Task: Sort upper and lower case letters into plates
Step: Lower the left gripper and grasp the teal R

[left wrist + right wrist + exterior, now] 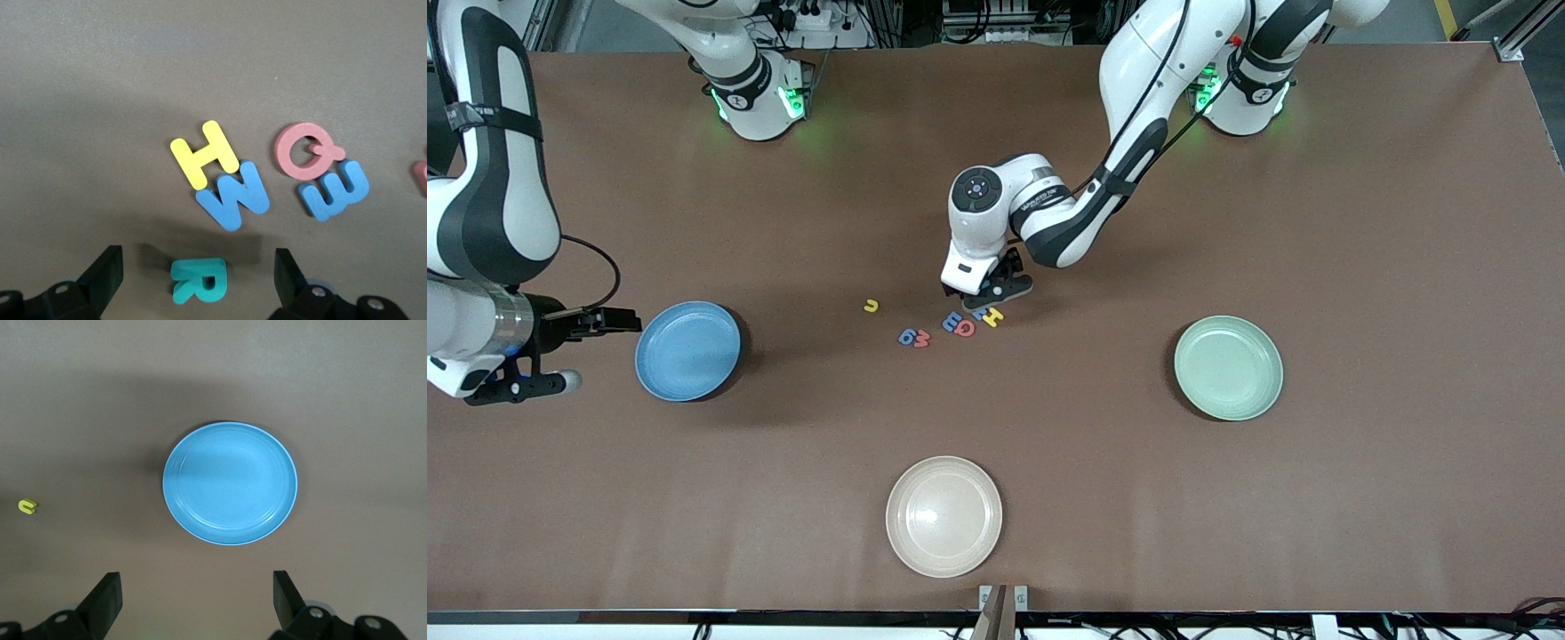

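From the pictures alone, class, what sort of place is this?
Probably a robotics lab: two Franka arms bolted along a brown table, foam letters and plates laid out for sorting, cables and metal framing past its edge.

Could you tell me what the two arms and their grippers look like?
Both arms are glossy white with black joint bands, black cables along them and green lights at their bases. The left gripper and right gripper have black fingers; the left wrist's round cap is dark grey.

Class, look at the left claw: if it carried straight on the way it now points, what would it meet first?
Most likely the teal letter R, which lies between the open fingers of the left claw, then the table under it; exact height is unclear.
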Motion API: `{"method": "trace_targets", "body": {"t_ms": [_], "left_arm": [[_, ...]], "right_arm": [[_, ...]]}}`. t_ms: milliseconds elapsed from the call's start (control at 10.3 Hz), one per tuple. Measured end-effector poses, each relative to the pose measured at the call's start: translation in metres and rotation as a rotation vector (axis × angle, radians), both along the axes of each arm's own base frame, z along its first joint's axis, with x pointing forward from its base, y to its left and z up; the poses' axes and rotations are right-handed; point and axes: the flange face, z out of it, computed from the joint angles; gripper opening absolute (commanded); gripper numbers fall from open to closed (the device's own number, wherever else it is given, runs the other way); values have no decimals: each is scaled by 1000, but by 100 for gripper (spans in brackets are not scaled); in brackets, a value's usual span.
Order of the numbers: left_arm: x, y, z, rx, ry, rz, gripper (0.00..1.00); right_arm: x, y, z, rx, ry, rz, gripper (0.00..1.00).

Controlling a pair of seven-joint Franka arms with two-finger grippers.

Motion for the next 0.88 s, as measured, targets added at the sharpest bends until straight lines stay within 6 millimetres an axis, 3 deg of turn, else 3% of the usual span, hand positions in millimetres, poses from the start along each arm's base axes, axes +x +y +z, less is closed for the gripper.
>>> {"method": "trace_targets", "body": {"t_ms": [487,877], "left_arm": [[0,0,-2,1,1,3,72],[-3,-2,-3,2,2,7,65]], "right_arm": [[-1,-6,0,-4,1,-7,100],[-1,-6,0,-4,2,-8,100]]}}
